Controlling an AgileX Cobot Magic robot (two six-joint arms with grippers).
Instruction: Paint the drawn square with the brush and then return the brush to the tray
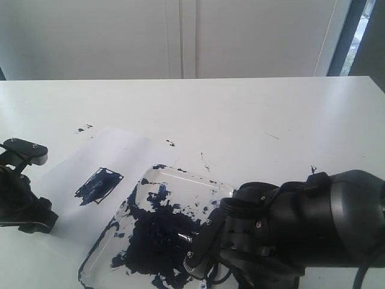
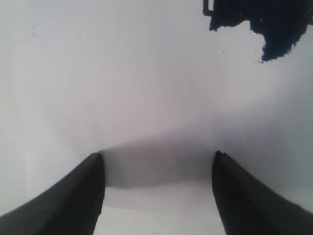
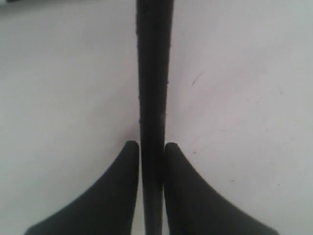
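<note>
Above white tabletop (image 1: pixel 271 108), pinching brush (image 3: pixel 154 73) crosswise in right claw (image 3: pixel 151 147), aiming it straight ahead toward tray (image 1: pixel 180 174) just beside, resting left claw (image 2: pixel 156 161) open, empty, near painted square (image 1: pixel 98 185).

My left arm (image 1: pixel 21 198) stands well to the left of the tray (image 1: pixel 183 176), apart from it, with its wrist link angled upward. My left gripper (image 2: pixel 156 156) points down at the white surface. Its two fingers (image 2: pixel 78 196) are spread wide, with nothing between them.

My right arm (image 1: pixel 295 226) lies low at the right side of the tray, and its wrist reaches over the tray's near right rim. My right gripper (image 3: pixel 152 147) has its fingers (image 3: pixel 117 196) drawn in, one pad against each side of the brush (image 3: pixel 154 73). The brush shaft runs between the fingertips, across the gripper axis.
</note>
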